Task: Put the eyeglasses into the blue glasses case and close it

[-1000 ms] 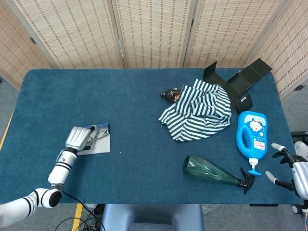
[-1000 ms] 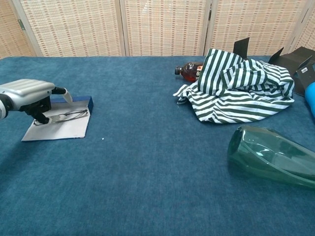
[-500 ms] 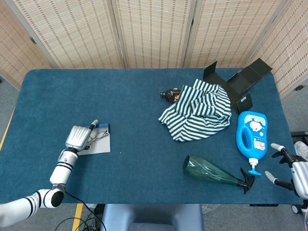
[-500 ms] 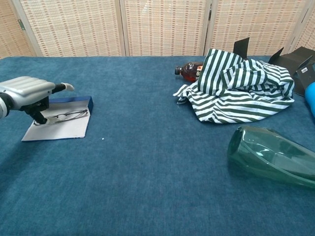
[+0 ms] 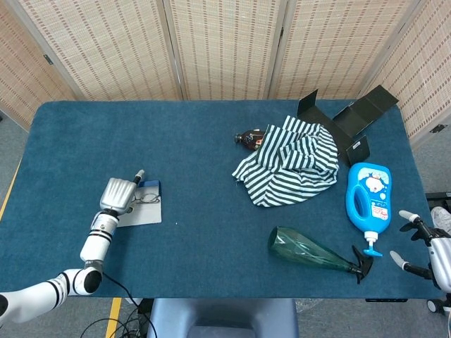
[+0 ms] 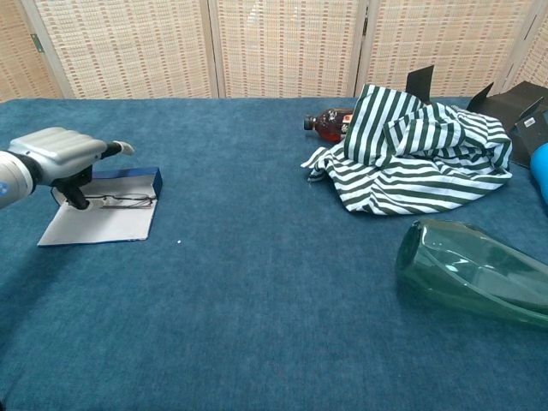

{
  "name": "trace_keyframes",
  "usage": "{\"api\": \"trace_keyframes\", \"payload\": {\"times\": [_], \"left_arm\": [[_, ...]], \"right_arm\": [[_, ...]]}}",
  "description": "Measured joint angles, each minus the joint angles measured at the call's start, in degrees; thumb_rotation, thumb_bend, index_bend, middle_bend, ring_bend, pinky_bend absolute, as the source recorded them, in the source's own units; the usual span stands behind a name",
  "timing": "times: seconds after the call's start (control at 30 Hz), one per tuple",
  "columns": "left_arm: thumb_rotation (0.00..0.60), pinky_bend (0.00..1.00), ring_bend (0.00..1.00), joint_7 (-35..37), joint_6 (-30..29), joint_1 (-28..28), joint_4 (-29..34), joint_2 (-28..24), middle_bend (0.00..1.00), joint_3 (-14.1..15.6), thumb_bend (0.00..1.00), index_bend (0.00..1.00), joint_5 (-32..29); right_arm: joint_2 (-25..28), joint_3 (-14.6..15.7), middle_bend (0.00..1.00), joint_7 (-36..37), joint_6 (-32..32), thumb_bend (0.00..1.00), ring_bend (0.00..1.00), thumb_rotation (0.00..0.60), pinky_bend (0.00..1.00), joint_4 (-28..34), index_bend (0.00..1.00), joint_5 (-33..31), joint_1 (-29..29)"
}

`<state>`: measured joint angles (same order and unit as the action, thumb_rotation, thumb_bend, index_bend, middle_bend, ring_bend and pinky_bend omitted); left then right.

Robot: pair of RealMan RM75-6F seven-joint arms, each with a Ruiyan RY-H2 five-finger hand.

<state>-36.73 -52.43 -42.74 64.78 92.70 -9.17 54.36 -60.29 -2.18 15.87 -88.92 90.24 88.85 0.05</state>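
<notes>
Blue cloth covers the desk (image 5: 197,162); head view first: left hand (image 5: 117,193) sits near the desk's left front, over the left edge of the blue glasses case (image 5: 144,209), which lies open with its pale lining up; eyeglasses (image 5: 146,198) rest on that lining, just beside the hand; whether a finger touches them cannot be told; one finger points out toward the case's far blue edge, the rest curled under, nothing clearly held; right hand (image 5: 430,253) hangs off the desk's right front corner, fingers (image 5: 406,216) spread apart, holding nothing; striped cloth (image 5: 289,165) bunched right of centre, a brown bottle (image 5: 248,139) poking out at its far left; black folded card (image 5: 349,120) behind it; blue detergent bottle (image 5: 368,201) lying flat near the right edge; green spray bottle (image 5: 313,251) on its side near the front.

Chest view: left hand (image 6: 64,156) above the case's (image 6: 107,218) left part, thumb down by the lining; eyeglasses (image 6: 124,202) folded flat on the lining near the far blue rim; striped cloth (image 6: 419,158) and brown bottle (image 6: 327,124) at far right; green spray bottle (image 6: 471,270) close at right; right hand outside this view.
</notes>
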Motion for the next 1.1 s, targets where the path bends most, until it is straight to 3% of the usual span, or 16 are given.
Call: {"api": "trace_keyframes", "payload": {"times": [0.53,0.93,1.1], "left_arm": [[0.600,0.99,0.94,0.1,1.9,-2.2,-5.6,2.1,0.99,-3.9,0.36,0.08,-7.7],[0.600,0.99,0.94,-4.8,0.0,-2.2,1.9,-0.3,0.99,-2.6,0.36,0.07,-10.1],[0.600,0.99,0.94,-5.9,0.5,-3.2,0.8,0.1,0.99,-2.4,0.36,0.07,-11.3]], "right_arm": [[0.0,-0.1,0.41,0.2,0.3,0.20,0.51,0.600,0.42,-0.2,0.18,-0.2,0.1],[0.0,-0.1,0.41,0.4,0.1,0.20,0.51,0.600,0.42,-0.3,0.18,0.0,0.0],[-0.1,0.0,0.41,0.6,-0.1,0.20,0.51,0.600,0.42,-0.5,0.18,-0.2,-0.2]]}}
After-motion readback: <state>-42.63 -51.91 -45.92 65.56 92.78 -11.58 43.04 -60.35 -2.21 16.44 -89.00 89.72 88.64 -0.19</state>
